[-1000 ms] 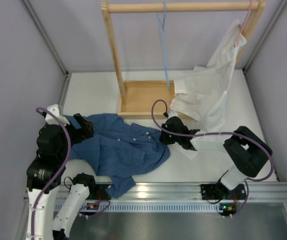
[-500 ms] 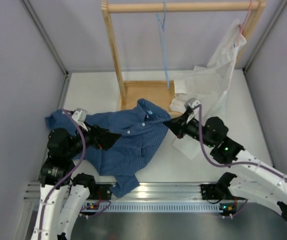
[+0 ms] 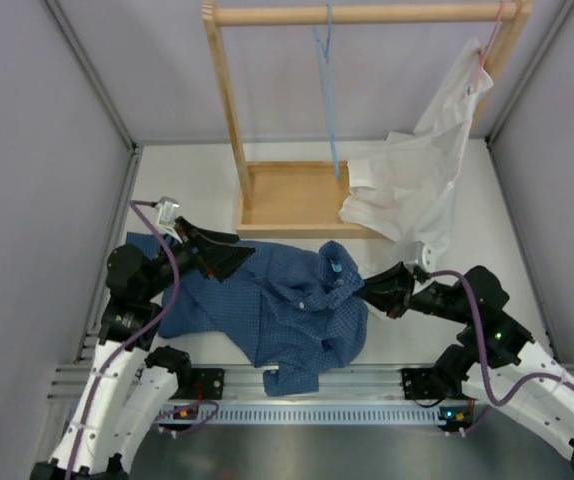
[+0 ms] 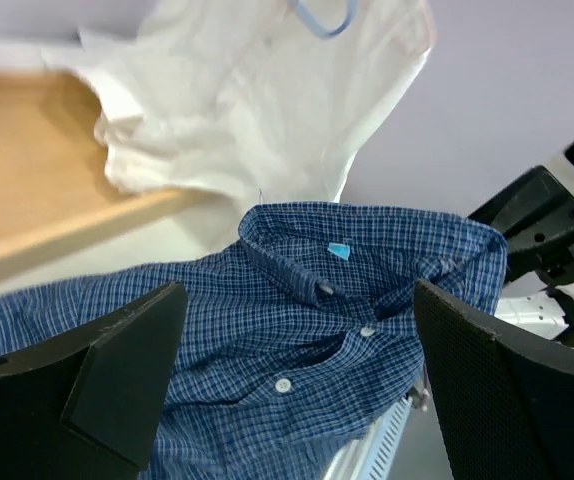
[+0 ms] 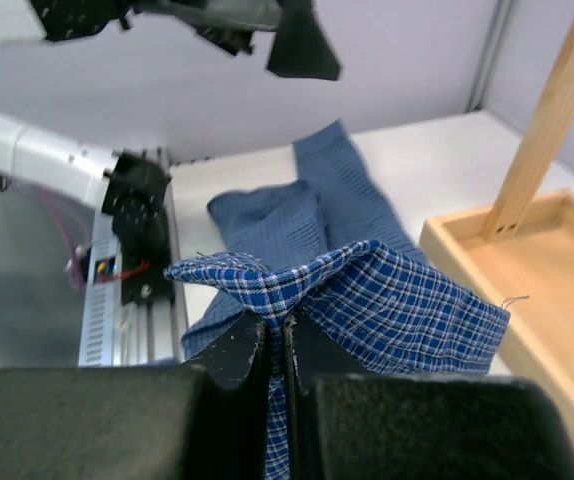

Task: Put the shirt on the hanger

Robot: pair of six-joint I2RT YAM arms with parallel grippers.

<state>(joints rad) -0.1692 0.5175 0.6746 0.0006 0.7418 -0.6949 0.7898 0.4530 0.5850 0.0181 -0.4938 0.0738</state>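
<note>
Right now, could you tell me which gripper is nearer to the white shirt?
Right. The right gripper, shut on the blue checked shirt, sits close to the hem of the white shirt; the left gripper, open, hovers at the shirt's opposite side, much farther off.

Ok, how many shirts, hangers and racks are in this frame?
Shirts: 2, the blue checked button-up shirt and the plain white shirt.
Hangers: 2, the light blue wire hanger and the pink hanger.
Racks: 1, the wooden hanging rack.
Total: 5.
</note>
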